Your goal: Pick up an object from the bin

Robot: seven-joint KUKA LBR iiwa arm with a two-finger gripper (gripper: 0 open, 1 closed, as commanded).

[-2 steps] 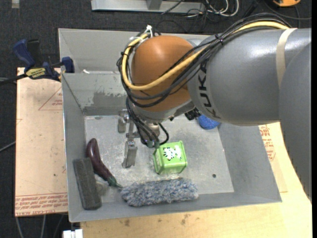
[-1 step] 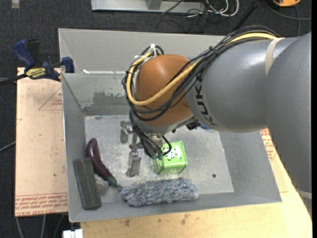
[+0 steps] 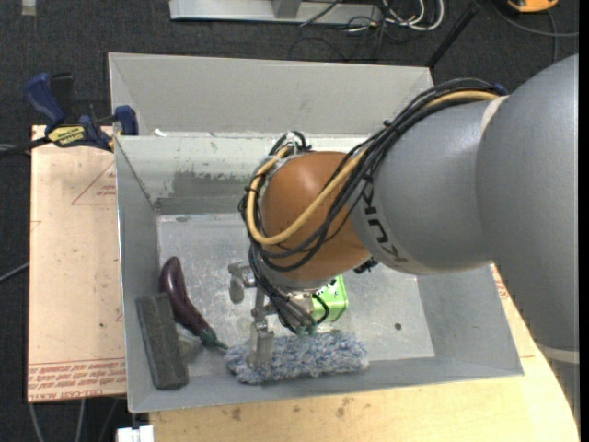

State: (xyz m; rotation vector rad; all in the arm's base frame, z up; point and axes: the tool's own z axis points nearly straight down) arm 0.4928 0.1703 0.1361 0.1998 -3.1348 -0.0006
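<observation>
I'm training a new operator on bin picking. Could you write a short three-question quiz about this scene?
1. Fill in: in the camera view, the dark grey block lies on the ___ side of the bin.
2. True or false: the purple eggplant lies against the bin's right wall.
3. Which thing is the pincer over? A the dark grey block, B the purple eggplant, C the fuzzy blue cloth.

Key: 1 left. 2 false, it lies on the left, next to the block. 3 C.
</observation>
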